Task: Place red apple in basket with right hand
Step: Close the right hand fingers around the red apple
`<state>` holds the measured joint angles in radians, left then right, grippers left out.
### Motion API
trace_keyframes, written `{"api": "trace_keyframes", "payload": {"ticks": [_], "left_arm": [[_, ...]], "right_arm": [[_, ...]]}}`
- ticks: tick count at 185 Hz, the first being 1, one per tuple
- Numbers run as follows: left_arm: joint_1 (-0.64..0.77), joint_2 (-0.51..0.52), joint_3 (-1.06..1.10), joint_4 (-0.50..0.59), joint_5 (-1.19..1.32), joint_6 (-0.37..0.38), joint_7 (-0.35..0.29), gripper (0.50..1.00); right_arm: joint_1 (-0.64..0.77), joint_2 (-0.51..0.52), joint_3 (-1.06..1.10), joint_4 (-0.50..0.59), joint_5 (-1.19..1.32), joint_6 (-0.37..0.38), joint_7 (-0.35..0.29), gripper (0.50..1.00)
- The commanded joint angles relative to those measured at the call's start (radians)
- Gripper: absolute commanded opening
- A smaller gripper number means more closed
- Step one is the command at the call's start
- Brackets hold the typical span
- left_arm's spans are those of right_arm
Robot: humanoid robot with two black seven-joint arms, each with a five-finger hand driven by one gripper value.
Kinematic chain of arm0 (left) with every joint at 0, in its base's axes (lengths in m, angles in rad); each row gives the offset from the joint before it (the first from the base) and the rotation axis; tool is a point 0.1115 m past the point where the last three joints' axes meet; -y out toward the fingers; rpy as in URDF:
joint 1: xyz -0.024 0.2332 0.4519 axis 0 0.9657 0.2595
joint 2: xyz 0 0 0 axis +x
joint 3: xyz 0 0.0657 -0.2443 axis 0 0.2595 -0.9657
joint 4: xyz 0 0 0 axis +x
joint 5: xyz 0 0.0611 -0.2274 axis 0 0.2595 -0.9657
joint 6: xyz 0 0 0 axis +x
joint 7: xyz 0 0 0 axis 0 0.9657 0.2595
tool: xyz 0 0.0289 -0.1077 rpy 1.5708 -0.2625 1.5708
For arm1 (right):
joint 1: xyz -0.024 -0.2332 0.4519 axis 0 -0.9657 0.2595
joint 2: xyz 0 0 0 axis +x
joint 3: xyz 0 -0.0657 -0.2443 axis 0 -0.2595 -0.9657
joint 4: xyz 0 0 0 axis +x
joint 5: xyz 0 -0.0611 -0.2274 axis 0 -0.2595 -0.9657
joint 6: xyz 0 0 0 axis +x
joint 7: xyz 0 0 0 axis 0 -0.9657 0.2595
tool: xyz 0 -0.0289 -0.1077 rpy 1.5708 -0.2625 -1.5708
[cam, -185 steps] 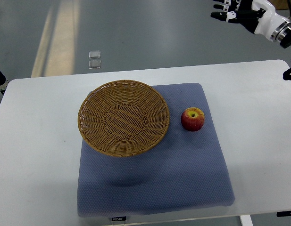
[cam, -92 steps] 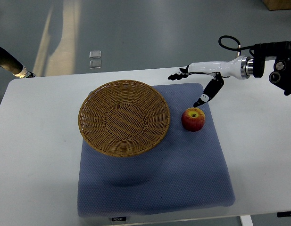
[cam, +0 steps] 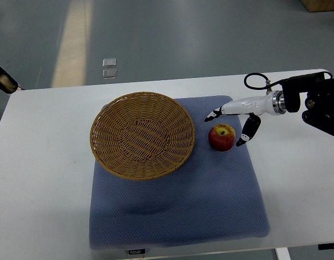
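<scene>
A red apple (cam: 222, 137) with a yellow patch sits on the blue mat (cam: 177, 211), just right of the woven wicker basket (cam: 142, 134), which holds nothing. My right hand (cam: 227, 128) comes in from the right edge and hovers at the apple, open. Its white fingers (cam: 218, 114) reach over the far side of the fruit and its black-tipped thumb (cam: 247, 133) hangs at the apple's right. The apple lies between them, not gripped. Only a dark tip of my left arm (cam: 4, 79) shows at the left edge.
The blue mat lies on a white table (cam: 42, 179), with its front edge near the bottom of the picture. Grey floor with a pale stripe and two small clear squares (cam: 108, 67) lies beyond the table's far edge.
My right hand has come down from the upper right corner to the apple and now straddles it with fingers spread. The apple and basket have not moved.
</scene>
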<state>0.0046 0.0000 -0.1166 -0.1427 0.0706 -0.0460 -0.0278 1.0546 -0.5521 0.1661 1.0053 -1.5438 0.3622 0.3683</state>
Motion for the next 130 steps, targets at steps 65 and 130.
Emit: {"api": "trace_keyframes", "payload": {"ticks": [65,130], "left_arm": [[0.0,0.0,0.0,0.0,0.0,0.0,0.0,1.0],[0.0,0.0,0.0,0.0,0.0,0.0,0.0,1.0]], "right_arm": [[-0.033,0.054,-0.002,-0.02,-0.018,-0.032,-0.002,0.909],[-0.039,0.054,-0.004,-0.02,-0.038,-0.04,-0.002,0.829]]}}
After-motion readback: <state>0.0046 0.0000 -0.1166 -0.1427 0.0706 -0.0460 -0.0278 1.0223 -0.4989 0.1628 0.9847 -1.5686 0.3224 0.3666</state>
